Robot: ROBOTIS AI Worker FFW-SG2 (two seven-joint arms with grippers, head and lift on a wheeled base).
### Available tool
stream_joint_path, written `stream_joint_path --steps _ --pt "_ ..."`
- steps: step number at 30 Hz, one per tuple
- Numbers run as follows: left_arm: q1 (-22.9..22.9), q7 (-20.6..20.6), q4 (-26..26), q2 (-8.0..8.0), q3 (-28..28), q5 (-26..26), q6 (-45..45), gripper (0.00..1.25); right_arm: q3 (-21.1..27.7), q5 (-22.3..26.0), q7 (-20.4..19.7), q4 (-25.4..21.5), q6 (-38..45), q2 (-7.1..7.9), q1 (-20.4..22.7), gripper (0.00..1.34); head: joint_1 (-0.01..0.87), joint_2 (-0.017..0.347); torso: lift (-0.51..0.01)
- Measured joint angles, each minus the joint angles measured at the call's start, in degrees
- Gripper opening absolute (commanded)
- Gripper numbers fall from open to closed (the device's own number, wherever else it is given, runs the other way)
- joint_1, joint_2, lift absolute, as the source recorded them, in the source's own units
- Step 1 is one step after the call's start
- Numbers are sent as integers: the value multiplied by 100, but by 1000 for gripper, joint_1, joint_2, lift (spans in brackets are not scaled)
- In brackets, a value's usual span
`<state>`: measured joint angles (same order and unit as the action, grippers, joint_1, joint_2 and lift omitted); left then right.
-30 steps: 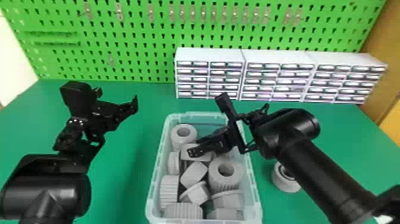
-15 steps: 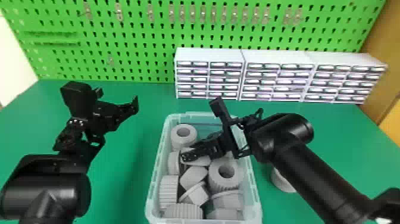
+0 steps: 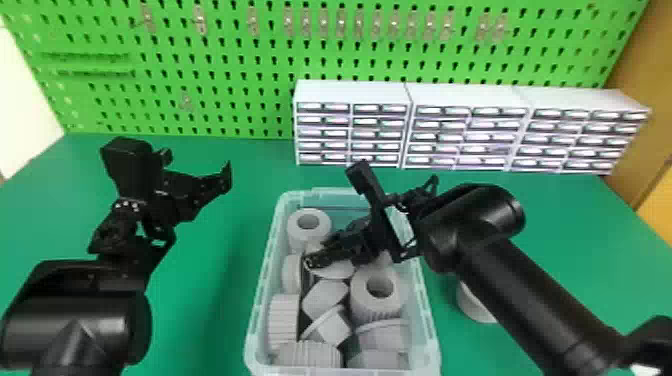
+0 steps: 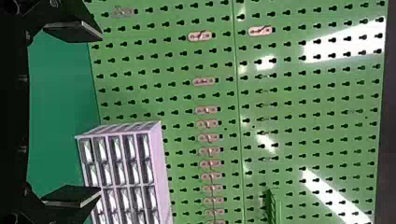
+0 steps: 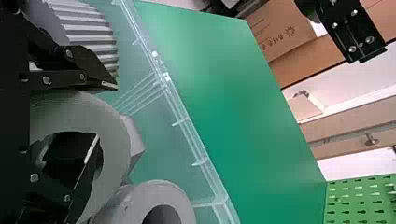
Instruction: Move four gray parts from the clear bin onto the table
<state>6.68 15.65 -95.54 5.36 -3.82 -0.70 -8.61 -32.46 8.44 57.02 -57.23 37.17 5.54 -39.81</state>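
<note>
Gray plastic-looking wall of a ring [image 5: 114,112] stands between the right gripper's [image 3: 325,252] fingers [image 5: 88,77], which are apart, one in the hole and one outside; whether they press on it I cannot tell. That ring is inside the clear bin [image 3: 268,280], among other gray parts [image 3: 377,297] packed close to the near end and along the left wall. The right arm [image 3: 530,295] passes over the bin's right rim, leaving the gripper little side room among the parts. Another gray part [image 3: 472,305] sits on the worktop [image 3: 210,280], just right of the bin, partly hidden by that arm. Left of the bin, a stretch of worktop separates it from the left gripper [image 3: 197,167], whose fingers are wide apart with nothing between. Beyond the bin are drawer cabinets [image 3: 350,92], then a green pegboard [image 3: 240,100].
</note>
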Motion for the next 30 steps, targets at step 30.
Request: stream_joint_path --steps 30 --pt "-13 73 -8 0 -27 37 -62 1123 619 -396 -16 -738 30 0 17 315 678 34 -50"
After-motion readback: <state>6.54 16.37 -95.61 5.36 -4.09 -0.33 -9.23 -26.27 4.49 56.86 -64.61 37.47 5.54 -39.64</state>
